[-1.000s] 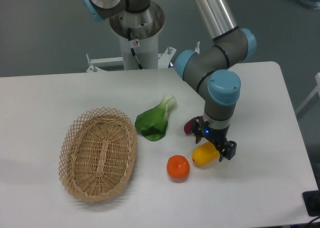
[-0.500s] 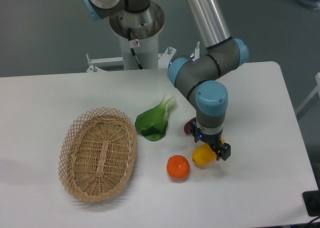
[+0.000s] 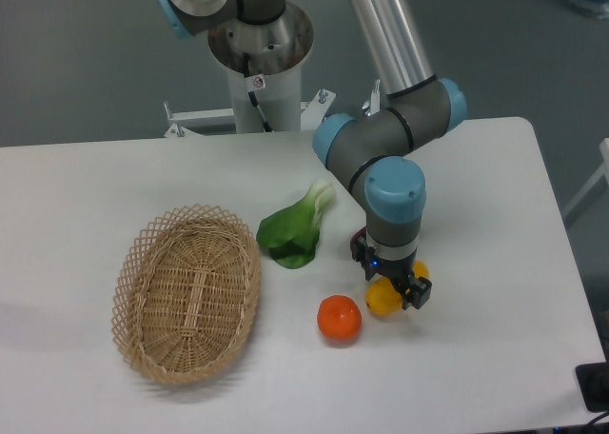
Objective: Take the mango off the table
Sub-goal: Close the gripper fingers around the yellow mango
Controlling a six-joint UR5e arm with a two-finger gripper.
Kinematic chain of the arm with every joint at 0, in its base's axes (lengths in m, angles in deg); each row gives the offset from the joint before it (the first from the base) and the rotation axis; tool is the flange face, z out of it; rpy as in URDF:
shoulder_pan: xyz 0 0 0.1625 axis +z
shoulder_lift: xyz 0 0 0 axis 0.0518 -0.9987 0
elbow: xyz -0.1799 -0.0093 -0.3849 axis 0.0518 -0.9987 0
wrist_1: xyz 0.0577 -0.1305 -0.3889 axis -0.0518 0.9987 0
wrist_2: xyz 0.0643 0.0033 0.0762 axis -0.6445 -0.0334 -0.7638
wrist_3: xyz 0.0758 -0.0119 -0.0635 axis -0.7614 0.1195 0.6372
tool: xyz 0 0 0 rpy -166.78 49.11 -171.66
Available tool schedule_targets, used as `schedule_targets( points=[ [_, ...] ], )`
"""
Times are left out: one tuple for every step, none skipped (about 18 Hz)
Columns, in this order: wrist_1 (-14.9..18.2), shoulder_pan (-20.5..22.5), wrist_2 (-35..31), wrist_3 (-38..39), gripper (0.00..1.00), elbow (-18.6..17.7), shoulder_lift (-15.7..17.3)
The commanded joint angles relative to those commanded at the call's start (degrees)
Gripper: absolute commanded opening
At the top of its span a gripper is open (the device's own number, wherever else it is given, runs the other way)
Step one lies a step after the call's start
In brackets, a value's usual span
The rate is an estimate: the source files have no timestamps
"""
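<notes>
Nearest you, the orange [image 3: 339, 319] sat with open desk [image 3: 495, 358] in front. Just beside it the end effector [image 3: 391, 284] stood over the mango [image 3: 382, 300]; you could not tell whether they touched. Farther back lay the greens [image 3: 294, 227]; the basket [image 3: 186, 292] sat left.

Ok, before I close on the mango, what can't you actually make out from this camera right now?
- Gripper: the fingers look open from above, but any contact cannot be told.
- Mango: only its yellow lower end and a sliver on the right show; the gripper covers the rest.
- Dark red vegetable: only a small edge shows behind the wrist.
- Table: its near edge is cut off by the frame bottom.
</notes>
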Motion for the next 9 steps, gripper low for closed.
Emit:
schedule_targets(
  points=[
    [0.0, 0.0, 0.0, 0.18, 0.57, 0.09, 0.09],
    [0.0, 0.0, 0.0, 0.44, 0.55, 0.09, 0.0],
    [0.0, 0.0, 0.0, 0.53, 0.5, 0.09, 0.09],
    [0.0, 0.0, 0.0, 0.53, 0.48, 0.09, 0.09],
    [0.0, 0.0, 0.0, 0.53, 0.48, 0.17, 0.17],
    [0.0, 0.09, 0.0, 0.53, 0.48, 0.18, 0.18],
    [0.0, 0.09, 0.0, 0.53, 0.48, 0.18, 0.26],
    [0.0, 0.09, 0.0, 0.53, 0.47, 0.26, 0.26],
    [0.0, 0.17, 0.0, 0.62, 0.47, 0.61, 0.44]
  ],
)
